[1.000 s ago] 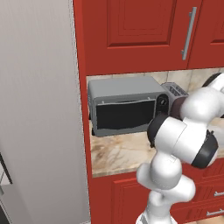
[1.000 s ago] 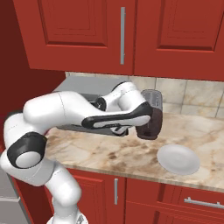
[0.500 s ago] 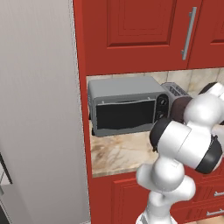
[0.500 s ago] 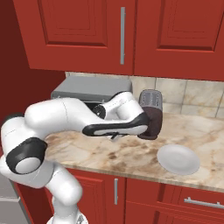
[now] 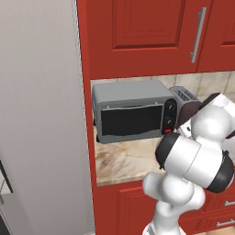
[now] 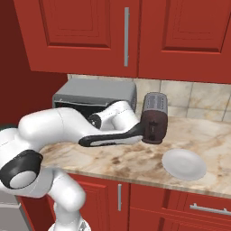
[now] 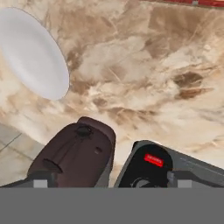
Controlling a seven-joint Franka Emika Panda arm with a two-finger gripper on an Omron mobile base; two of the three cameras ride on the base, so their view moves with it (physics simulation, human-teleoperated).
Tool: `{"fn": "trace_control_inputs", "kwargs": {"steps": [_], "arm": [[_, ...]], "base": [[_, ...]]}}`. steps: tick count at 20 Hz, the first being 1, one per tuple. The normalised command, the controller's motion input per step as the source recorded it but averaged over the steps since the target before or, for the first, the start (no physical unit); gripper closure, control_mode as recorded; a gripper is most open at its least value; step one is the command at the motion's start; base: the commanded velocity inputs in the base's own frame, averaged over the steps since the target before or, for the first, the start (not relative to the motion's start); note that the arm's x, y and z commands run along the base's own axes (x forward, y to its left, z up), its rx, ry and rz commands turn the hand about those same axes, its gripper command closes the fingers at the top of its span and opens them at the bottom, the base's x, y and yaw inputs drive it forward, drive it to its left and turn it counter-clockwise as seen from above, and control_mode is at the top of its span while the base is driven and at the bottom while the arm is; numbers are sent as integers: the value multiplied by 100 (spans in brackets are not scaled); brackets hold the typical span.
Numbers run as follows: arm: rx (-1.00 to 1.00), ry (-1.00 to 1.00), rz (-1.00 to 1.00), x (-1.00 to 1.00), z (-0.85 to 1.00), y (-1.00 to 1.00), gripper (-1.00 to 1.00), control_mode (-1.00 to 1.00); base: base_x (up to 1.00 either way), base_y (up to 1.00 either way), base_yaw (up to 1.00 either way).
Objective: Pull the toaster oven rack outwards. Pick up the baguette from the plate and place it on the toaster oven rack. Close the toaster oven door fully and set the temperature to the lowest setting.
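Oven (image 5: 132, 111) is sitting on the marble counter (image 6: 135, 160) under the red cabinets (image 5: 151, 34), with its door (image 5: 131, 120) looking shut in the left base view. Its two black knobs (image 5: 170, 106) and red button (image 5: 167, 131) are facing out on the right side of its front. A dark-brown toaster (image 6: 154, 118) is standing just beside the oven's right end. A white plate (image 6: 184, 164) is lying on the counter in front of the toaster and to its right, apart from it, and it is bare: I cannot see the baguette on it or elsewhere.

I am reaching my arm (image 6: 81, 128) across the front of the oven, with my hand ending near the toaster in the right base view. My gripper (image 7: 109, 183) is spread wide and is pinching nothing. In the hand view, one fingertip (image 7: 40, 183) is showing over the toaster's top and the other over the oven's corner with the red button (image 7: 153, 160), while the plate (image 7: 33, 54) is lying at the upper left on the counter (image 7: 144, 74). I cannot tell whether the fingers are touching either appliance.
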Motion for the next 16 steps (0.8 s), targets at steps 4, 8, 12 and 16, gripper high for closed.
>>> {"fn": "trace_control_inputs", "kwargs": {"steps": [4, 8, 12, 16], "arm": [[100, -13, -9, 4, 29, -15, -100, -100], [90, -18, -1, 27, 61, -29, -100, -100], [64, -20, 2, 39, 89, 0, -100, -100], [24, -15, 14, 9, 97, 10, -100, -100]], "base": [[0, 0, 0], [0, 0, 0], [0, 0, 0], [0, 0, 0]]}}
